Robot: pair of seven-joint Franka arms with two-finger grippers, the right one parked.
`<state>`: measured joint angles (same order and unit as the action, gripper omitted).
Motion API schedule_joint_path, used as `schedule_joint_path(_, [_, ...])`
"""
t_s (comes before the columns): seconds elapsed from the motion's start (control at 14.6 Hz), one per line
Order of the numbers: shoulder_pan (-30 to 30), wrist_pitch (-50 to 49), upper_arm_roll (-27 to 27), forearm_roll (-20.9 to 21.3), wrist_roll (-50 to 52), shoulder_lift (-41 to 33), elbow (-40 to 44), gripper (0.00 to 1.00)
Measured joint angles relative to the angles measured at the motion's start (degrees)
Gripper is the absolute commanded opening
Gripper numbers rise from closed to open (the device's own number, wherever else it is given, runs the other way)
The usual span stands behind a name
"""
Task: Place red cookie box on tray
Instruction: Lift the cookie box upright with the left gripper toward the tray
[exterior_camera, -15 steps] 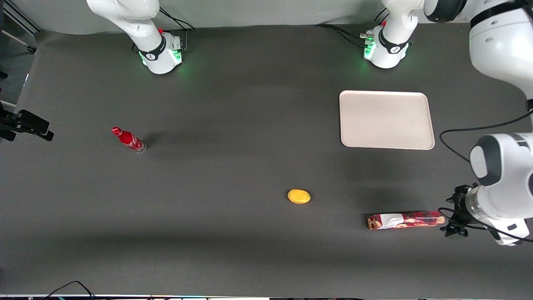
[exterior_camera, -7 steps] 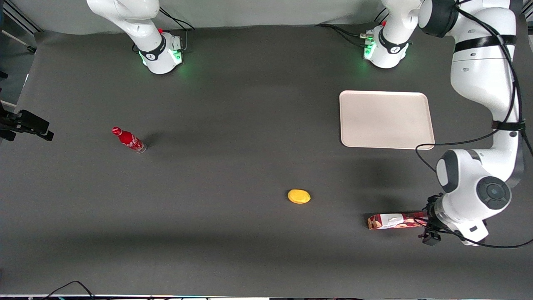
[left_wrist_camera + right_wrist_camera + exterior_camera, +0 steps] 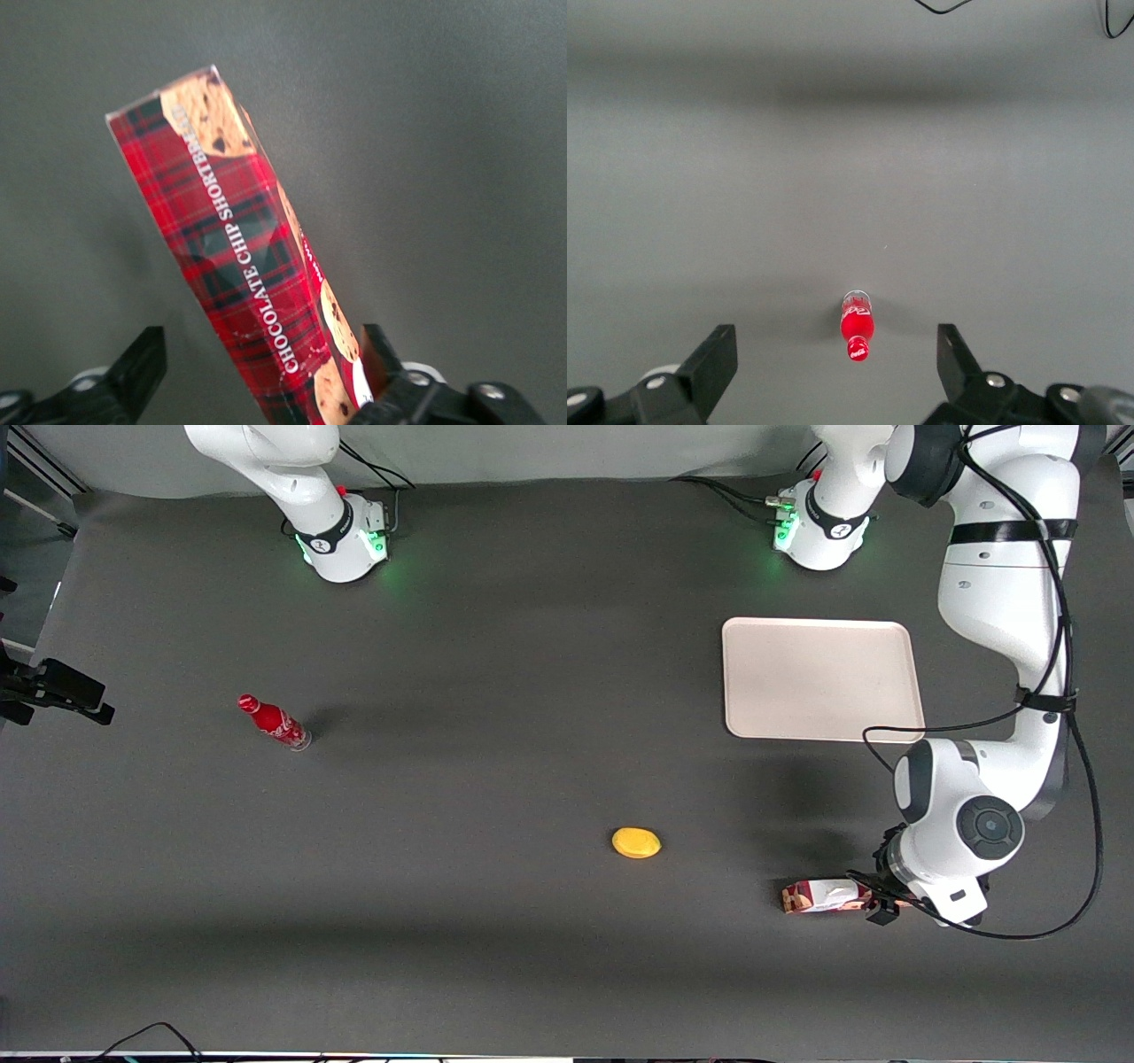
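Nearest the front camera, toward the working arm's end of the surface [image 3: 496,921], lies the red cookie box [image 3: 819,896], flat on its long side, tartan print and "Chocolate Chip Shortbread" lettering plain in the wrist view [image 3: 239,257]. The tool [image 3: 877,903] sits low over the end of the box that points toward the working arm's end, covering that part of it from the front. From the wrist camera its two dark fingers [image 3: 142,367] stand spread wide, one on each side of the box, with grey surface showing between the box and at least one finger. So nothing is pinched yet, by my reading: this is the approach-and-straddle step, just ahead of the grasp.

A little farther from the camera and toward the middle rests a small yellow object [image 3: 636,842], rounded, well apart from the box. Farther again sits the tray [image 3: 822,680], cream-white and bare, close to the working arm's base. Off toward the parked arm's end stands a small red soda bottle [image 3: 273,722], no part of this job.

What comes next, I'd judge: settle the fingers down around the box's narrow width, press them together, then lift clear and carry it away from the camera to the tray. The box is long and gripped near one end, so it may droop or swing.
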<state>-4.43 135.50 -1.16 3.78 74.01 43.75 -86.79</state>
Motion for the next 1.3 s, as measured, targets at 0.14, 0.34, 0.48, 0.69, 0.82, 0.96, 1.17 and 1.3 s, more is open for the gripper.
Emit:
schedule_joint_path(0.14, [-0.02, 1.84, 0.00, 0.05, 1.70, -0.01, -1.22, 0.00])
schedule_joint_path(0.34, [-0.02, 2.43, 0.00, 0.06, 2.35, -0.17, -1.27, 0.00])
schedule_joint_path(0.48, [0.01, 2.42, 0.00, 0.07, 2.36, -0.54, -1.21, 0.00])
schedule_joint_path(0.69, [0.18, 1.19, -0.07, 0.15, 2.05, -2.38, -0.96, 0.00])
schedule_joint_path(0.82, [0.38, -4.03, -0.12, 0.16, -0.04, -4.53, 0.68, 0.00])
schedule_joint_path(0.96, [0.64, -12.72, -0.23, 0.16, -3.89, -6.99, 4.11, 0.00])
schedule_joint_path(1.17, [1.36, -32.15, -0.50, 0.13, -16.51, -11.55, 11.44, 0.00])
schedule_joint_path(1.3, [1.84, -44.44, -1.06, 0.14, -28.80, -15.34, 14.83, 0.00])
